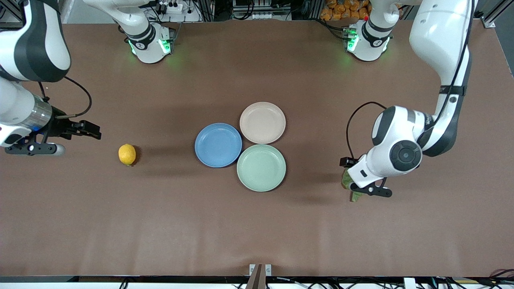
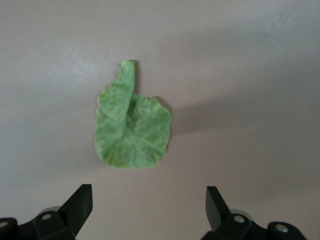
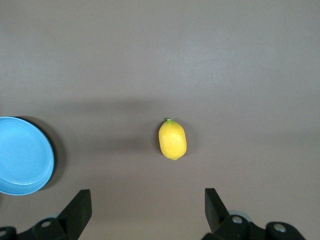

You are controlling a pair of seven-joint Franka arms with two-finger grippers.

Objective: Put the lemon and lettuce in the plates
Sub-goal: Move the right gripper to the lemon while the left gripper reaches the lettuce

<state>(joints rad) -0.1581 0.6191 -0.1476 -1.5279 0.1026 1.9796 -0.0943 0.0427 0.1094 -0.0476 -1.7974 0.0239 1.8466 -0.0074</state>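
The yellow lemon lies on the brown table toward the right arm's end; it also shows in the right wrist view. My right gripper hovers open and empty above the table beside the lemon. The crinkled green lettuce lies flat toward the left arm's end, mostly hidden under the left wrist in the front view. My left gripper is open and empty just above it. The blue plate and the beige-pink plate sit mid-table, both empty.
A mint-green plate touches the two other plates and is nearer to the front camera. The blue plate's rim shows in the right wrist view. The arm bases stand along the table's back edge.
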